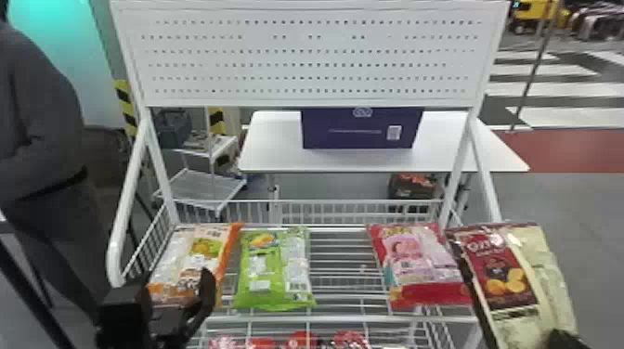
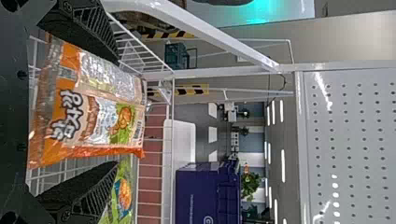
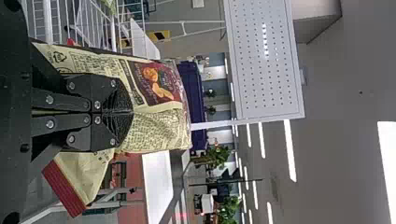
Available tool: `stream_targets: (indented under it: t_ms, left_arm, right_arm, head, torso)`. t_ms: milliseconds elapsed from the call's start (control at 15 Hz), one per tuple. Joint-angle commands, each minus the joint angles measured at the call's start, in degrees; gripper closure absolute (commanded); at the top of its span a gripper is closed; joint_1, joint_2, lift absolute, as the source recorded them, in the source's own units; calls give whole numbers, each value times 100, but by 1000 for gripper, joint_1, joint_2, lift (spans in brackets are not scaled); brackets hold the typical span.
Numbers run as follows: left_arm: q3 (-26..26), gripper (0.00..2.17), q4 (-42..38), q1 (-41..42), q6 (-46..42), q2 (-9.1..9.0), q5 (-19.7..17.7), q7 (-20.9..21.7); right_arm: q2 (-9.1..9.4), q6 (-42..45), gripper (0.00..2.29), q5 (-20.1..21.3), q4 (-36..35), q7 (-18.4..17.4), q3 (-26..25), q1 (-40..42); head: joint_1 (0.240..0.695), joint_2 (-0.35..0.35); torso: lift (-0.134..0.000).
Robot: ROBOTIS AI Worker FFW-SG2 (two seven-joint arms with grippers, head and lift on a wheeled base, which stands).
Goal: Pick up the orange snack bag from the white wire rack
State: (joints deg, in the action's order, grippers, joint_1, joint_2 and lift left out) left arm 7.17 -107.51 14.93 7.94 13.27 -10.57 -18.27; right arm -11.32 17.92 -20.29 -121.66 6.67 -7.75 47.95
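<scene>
Above the near left part of the white wire rack (image 1: pixel 343 319), the left tool (image 1: pixel 174 297) is holding its fingers wide apart, presumably to straddle the orange snack bag (image 2: pixel 95 112). By the rack's right side, the right tool (image 3: pixel 132 112) is clamping a cream-and-maroon bag (image 3: pixel 159 130), probably to bear its weight. The orange snack bag is lying between the left tool's fingers; whether they are touching it is remaining unclear.
</scene>
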Motion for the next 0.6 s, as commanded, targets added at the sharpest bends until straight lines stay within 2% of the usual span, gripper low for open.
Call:
stream_targets:
  t_ms: [0, 267, 467, 533]
  left_arm:
    - [57, 103, 907, -755, 64, 0, 11, 8]
    - [66, 103, 1803, -1326, 169, 0, 2, 184]
    - [83, 110, 1926, -1449, 275, 0, -15, 307]
    - [83, 211, 1926, -1484, 451, 0, -24, 325]
  right_arm:
    - [-1, 4, 2256, -1, 2, 0, -16, 12]
    - [-10, 4, 2256, -1, 46, 0, -43, -5]
    - [-10, 4, 2256, -1, 63, 0, -43, -32]
    - [-1, 4, 2256, -1, 72, 0, -43, -40]
  head:
    - [499, 0]
    - [499, 0]
    - [499, 0]
    - [499, 0]
  torso:
    - [0]
    - [0]
    - [0]
    - [0]
